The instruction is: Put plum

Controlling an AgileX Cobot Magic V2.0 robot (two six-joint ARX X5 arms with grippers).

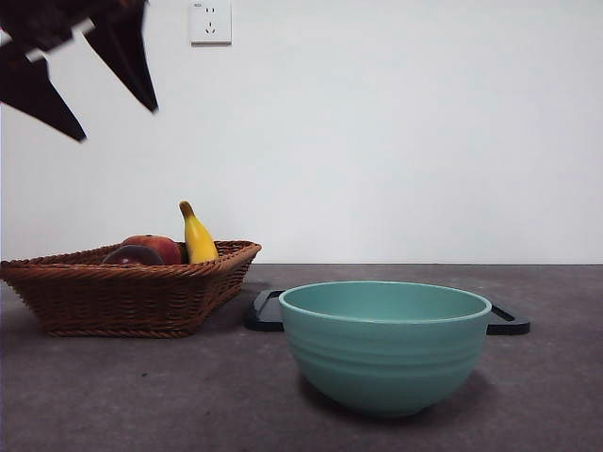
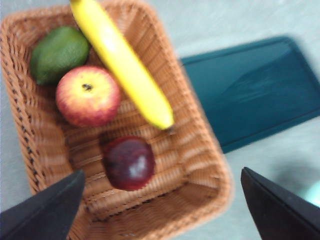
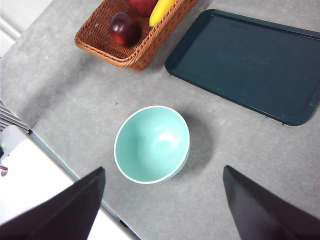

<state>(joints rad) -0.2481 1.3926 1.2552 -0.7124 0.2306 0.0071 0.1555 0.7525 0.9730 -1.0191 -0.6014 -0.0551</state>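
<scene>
The plum (image 2: pixel 128 163) lies in the wicker basket (image 2: pixel 30 125), near the red-yellow fruit (image 2: pixel 88 96), probably an apple, and the banana (image 2: pixel 122 65). The left gripper (image 2: pixel 162 210) hangs above the basket, jaws spread apart, holding nothing. The right gripper (image 3: pixel 162 210), jaws also apart, is above the green bowl (image 3: pixel 152 144).

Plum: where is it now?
The plum lies in the wicker basket, beside the red apple and the banana's tip, under the open left gripper.
</scene>
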